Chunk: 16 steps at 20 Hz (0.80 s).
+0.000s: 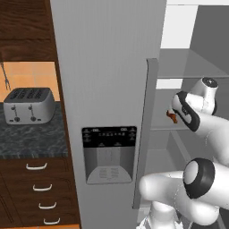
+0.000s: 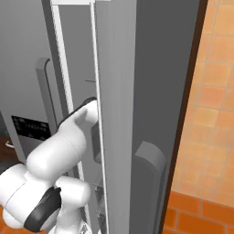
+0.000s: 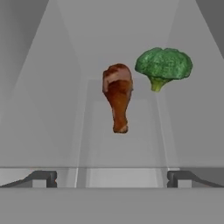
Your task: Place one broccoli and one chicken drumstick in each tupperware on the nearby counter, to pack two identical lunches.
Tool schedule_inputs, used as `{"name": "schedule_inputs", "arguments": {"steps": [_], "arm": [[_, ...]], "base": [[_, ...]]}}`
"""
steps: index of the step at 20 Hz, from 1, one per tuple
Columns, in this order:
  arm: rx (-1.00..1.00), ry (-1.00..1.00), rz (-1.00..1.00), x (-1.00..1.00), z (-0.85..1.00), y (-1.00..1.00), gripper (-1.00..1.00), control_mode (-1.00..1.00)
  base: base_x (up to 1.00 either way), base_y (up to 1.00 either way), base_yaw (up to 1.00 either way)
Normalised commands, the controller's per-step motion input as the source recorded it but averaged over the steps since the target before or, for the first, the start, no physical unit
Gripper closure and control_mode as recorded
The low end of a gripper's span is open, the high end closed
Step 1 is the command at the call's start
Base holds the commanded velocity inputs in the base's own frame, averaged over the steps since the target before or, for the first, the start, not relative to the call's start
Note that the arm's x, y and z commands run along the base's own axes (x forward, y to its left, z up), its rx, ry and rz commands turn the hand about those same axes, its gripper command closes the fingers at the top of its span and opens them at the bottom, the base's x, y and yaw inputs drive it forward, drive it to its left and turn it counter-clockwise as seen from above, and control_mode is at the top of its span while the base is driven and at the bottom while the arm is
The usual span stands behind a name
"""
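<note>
Grey fridge shelf (image 3: 122, 148) carries chicken drumstick (image 3: 117, 101) and broccoli (image 3: 163, 65), just beside each other, drumstick nearer me, broccoli behind and to its right. My fingers (image 3: 112, 178) spread wide, empty, short of both items. Drumstick long axis runs toward me: thick end far, tapered end pointing at fingers. Broccoli crown up, stalk down. Packing judged early: nothing gripped, tubs unseen; tabletop (image 1: 31, 136) holds toaster (image 1: 29, 105).
</note>
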Motion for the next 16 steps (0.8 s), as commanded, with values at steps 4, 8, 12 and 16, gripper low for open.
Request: {"name": "schedule_inputs", "arguments": {"steps": [4, 8, 12, 16], "arm": [[0.00, 0.00, 0.00, 0.18, -0.17, -0.03, -1.00, -1.00], [0.00, 0.00, 0.00, 0.31, -0.18, 0.00, -1.00, -1.00], [0.00, 0.00, 0.00, 0.26, -0.12, 0.00, -1.00, -1.00], [0.00, 0.00, 0.00, 0.17, -0.08, 0.00, -1.00, -1.00]], "base": [[0.00, 0.00, 0.00], [0.00, 0.00, 0.00], [0.00, 0.00, 0.00], [0.00, 0.00, 0.00]]}}
